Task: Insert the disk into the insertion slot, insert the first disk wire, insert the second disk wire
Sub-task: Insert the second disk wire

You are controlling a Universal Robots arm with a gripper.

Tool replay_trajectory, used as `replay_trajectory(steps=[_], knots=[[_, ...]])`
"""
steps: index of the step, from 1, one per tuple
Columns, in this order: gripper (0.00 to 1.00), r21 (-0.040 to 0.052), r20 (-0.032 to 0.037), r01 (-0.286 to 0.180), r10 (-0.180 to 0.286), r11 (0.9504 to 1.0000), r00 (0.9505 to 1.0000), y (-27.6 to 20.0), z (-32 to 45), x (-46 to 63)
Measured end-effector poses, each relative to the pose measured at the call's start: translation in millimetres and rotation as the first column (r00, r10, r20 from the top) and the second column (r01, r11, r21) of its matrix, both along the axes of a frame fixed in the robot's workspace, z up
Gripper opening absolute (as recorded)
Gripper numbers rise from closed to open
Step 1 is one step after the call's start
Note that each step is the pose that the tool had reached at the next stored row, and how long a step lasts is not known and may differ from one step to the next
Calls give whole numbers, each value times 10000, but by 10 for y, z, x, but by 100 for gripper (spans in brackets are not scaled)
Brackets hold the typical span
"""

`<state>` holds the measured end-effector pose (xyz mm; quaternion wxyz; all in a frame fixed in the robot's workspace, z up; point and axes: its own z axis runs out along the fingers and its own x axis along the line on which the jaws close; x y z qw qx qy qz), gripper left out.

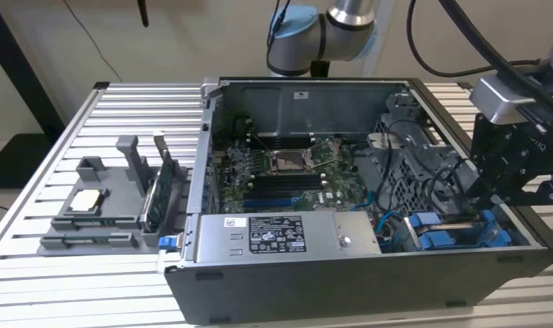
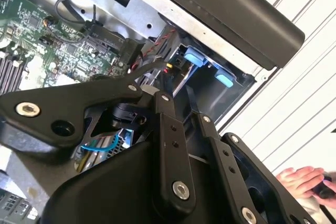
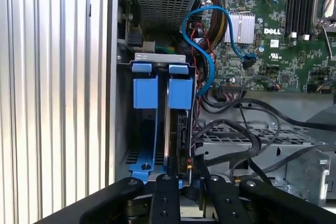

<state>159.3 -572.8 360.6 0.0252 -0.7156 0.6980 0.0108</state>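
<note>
The disk (image 3: pixel 181 129) stands on edge in the insertion slot (image 3: pixel 137 157), held in its blue carrier (image 3: pixel 180 93) beside a second blue carrier (image 3: pixel 144 93). In the exterior view the slot (image 1: pixel 459 236) sits at the case's front corner on the view's right. My black gripper (image 1: pixel 511 184) hangs just above it. In the second wrist view the fingertips (image 2: pixel 155 91) stand apart, with no connector between them. My gripper sits at the disk's near end, part open.
The open computer case (image 1: pixel 349 287) lies on a slatted metal table (image 1: pixel 121 102). A boxy power supply (image 1: pixel 276 236) fills the front. Blue and black cables (image 3: pixel 207 61) loop beside the bay. A grey fixture (image 1: pixel 103 205) stands on the exterior view's left. A hand (image 2: pixel 304 178) rests outside the case.
</note>
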Motion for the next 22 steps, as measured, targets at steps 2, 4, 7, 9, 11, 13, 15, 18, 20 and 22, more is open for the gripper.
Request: replay_trajectory(steps=[2, 4, 7, 9, 11, 13, 15, 18, 20, 22], knots=[[26, 3, -95, 0, 0, 10000, 10000, 0, 3, 4], [26, 2, -251, -1, 1, 10000, 9997, 0, 8, 14], [26, 3, -446, -1, 1, 10000, 9990, 0, 14, 32], [26, 3, -464, 1, 0, 10000, 9989, 0, 14, 32], [26, 3, -468, 1, -1, 10000, 9989, 0, 14, 32], [26, 2, -470, -1, 1, 10000, 9989, -1, 18, 32], [26, 4, -472, 0, 0, 10000, 9989, 0, 47, 32], [26, 3, -476, 0, 0, 10000, 9989, 0, 134, 32], [26, 1, -478, 0, 0, 10000, 9989, 0, 194, 33], [26, 3, -480, 1, -1, 10000, 9988, 0, 263, 32]])
